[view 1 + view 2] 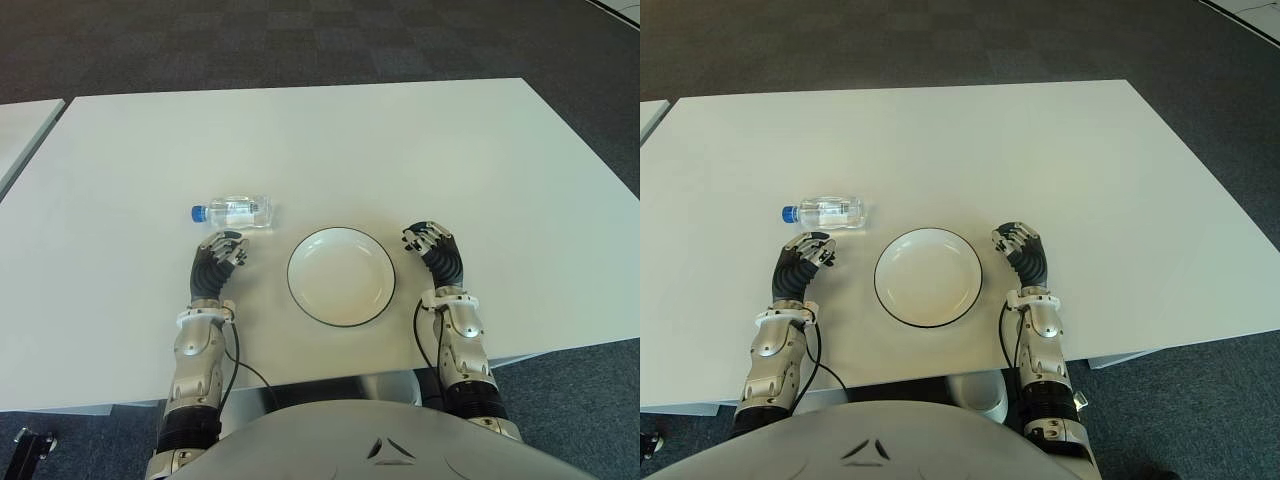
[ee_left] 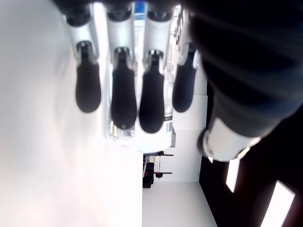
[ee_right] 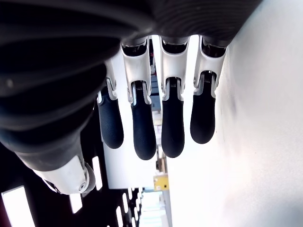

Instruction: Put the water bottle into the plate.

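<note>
A clear water bottle (image 1: 235, 212) with a blue cap lies on its side on the white table (image 1: 400, 150), cap pointing left. Just to its right and a little nearer to me sits a white plate (image 1: 341, 276) with a dark rim, holding nothing. My left hand (image 1: 224, 247) shows just in front of the bottle, apart from it, fingers relaxed and holding nothing. In the left wrist view the bottle (image 2: 168, 125) appears behind the hanging fingers (image 2: 124, 101). My right hand (image 1: 428, 238) shows at the plate's right side, fingers (image 3: 173, 127) relaxed around nothing.
The table stretches far beyond the bottle and plate. A second white table (image 1: 20, 125) stands off to the left across a narrow gap. Dark carpet (image 1: 300, 40) lies past the far edge and to the right.
</note>
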{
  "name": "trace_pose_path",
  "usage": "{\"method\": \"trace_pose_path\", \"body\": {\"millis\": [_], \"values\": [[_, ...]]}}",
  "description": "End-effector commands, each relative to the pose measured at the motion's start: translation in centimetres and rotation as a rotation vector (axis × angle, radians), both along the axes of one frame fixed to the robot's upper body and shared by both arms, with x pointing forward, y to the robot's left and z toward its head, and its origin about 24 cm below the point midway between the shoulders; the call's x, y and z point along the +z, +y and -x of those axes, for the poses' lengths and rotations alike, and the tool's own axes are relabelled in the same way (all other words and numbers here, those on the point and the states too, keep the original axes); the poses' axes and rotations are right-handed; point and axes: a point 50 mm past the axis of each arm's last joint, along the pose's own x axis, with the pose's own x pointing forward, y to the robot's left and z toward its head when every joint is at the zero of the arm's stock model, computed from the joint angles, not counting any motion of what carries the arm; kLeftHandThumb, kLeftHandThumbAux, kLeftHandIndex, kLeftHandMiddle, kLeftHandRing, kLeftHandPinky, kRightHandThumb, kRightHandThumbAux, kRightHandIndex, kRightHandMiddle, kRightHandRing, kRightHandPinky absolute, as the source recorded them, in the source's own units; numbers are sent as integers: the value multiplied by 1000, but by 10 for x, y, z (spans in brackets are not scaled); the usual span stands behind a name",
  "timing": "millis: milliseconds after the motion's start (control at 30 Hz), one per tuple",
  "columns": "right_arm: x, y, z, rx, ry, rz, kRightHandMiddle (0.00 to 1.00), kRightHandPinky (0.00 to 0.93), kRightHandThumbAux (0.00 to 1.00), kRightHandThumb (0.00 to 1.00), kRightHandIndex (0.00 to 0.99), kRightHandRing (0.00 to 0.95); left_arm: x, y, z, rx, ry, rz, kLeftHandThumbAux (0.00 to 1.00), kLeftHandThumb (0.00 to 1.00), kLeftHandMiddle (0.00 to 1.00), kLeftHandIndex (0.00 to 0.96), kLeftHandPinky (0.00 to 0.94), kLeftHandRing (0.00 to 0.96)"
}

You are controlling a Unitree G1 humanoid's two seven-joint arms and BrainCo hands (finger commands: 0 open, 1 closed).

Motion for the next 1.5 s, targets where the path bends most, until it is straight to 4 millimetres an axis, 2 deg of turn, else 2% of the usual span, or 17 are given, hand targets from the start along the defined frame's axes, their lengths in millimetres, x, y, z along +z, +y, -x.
{"method": "trace_pose_path", "body": {"millis": [33,533,733,900,1067,1167,1267,1400,1500], "values": [[-16,0,10,-13,99,-16,489,505,725,711,429,480,-7,-1,5,-4,50,-2,713,704,597,432,573,586],[-16,1,10,-8,94,-3,488,496,725,712,429,478,-5,0,3,2,43,-34,712,705,605,433,577,592],[-16,1,10,-12,97,1,486,498,725,713,429,475,4,0,-1,9,12,-256,713,705,602,432,570,586],[-16,1,11,-14,96,2,484,497,725,713,429,474,23,-8,-6,3,-50,-592,715,706,608,432,580,592],[-16,1,11,-18,96,2,484,500,725,713,429,475,25,-6,-12,10,-71,-871,717,707,618,430,613,611],[-16,1,11,-19,97,1,484,499,725,713,429,475,27,-4,-19,4,-86,-978,717,708,630,429,635,630],[-16,1,11,-17,98,0,486,503,724,713,429,478,30,0,-29,-17,-109,-1112,717,708,619,429,605,620],[-16,1,11,-18,100,0,489,507,724,712,429,480,32,0,-33,-32,-135,-1226,689,800,550,399,581,600],[-16,1,11,-18,101,-1,490,504,724,712,429,481,34,1,-36,-41,-157,-1293,682,820,504,401,506,521]]}}
